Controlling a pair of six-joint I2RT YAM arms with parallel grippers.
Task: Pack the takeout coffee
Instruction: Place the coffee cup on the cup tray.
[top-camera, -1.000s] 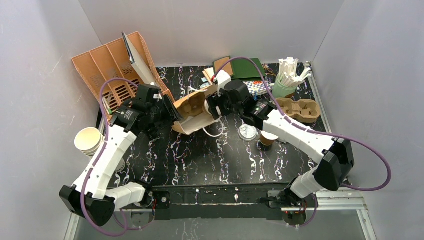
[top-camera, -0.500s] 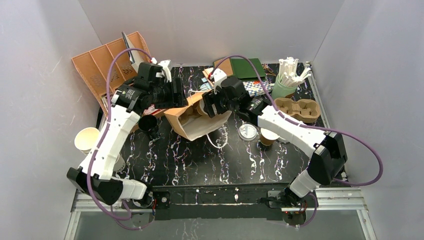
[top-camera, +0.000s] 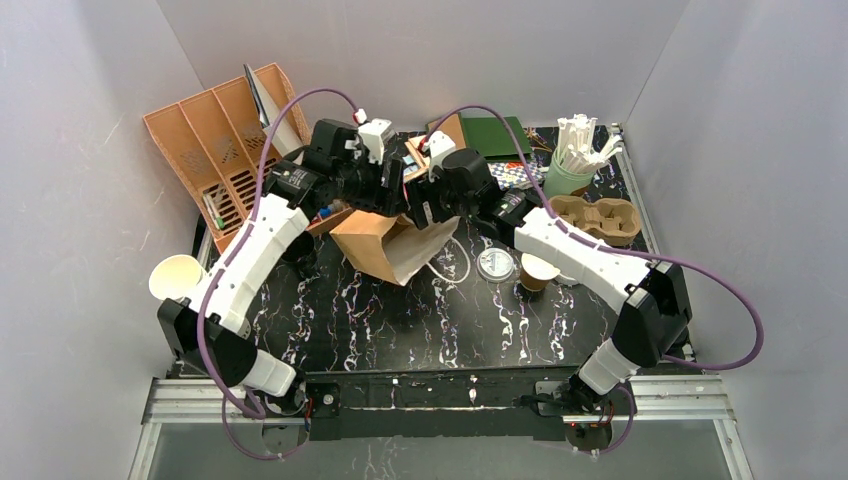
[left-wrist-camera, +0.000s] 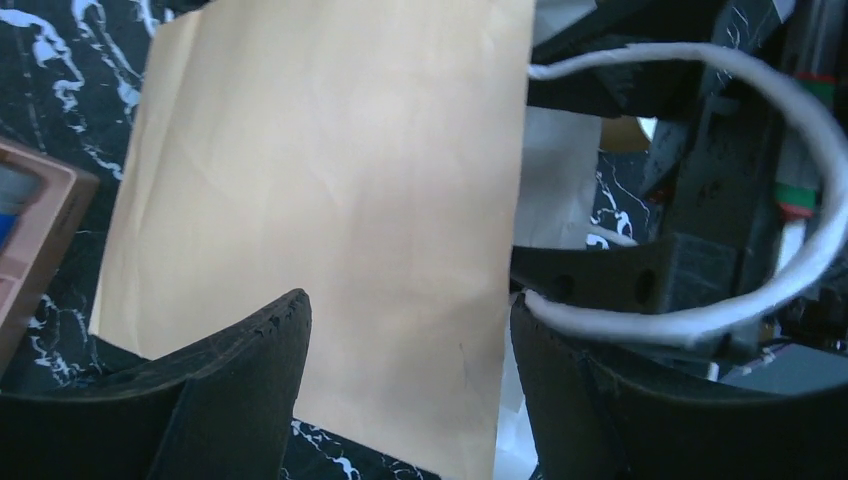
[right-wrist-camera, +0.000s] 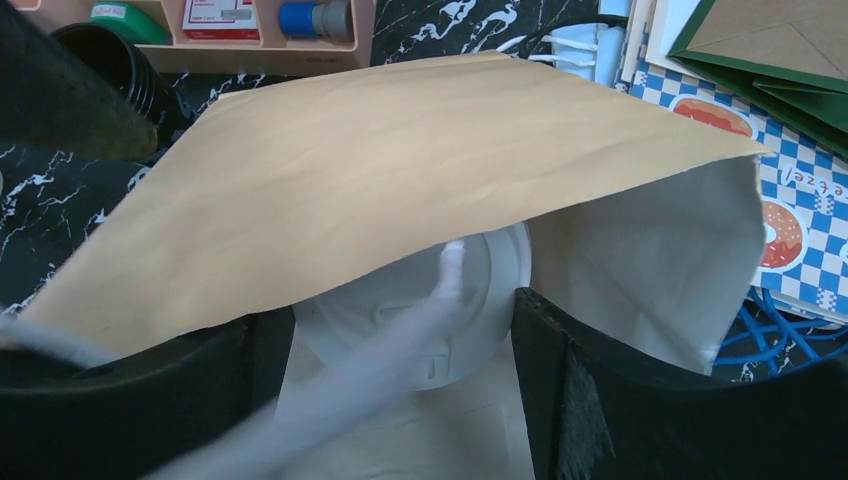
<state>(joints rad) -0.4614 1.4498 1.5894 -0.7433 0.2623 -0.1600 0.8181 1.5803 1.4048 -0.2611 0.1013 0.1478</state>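
Your right fingers (right-wrist-camera: 600, 400) hold the lidded cup (right-wrist-camera: 430, 310) just inside the bag (right-wrist-camera: 380, 170) mouth, while your left fingers (left-wrist-camera: 200, 400) gape wide over the bag.

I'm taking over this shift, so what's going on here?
Both arms are working at the brown bag on the table. The right gripper holds a lidded cup in the bag's mouth. The left gripper is open over the bag's edge, by its white handle, gripping nothing. An open cup stands on the table, a loose lid next to it.
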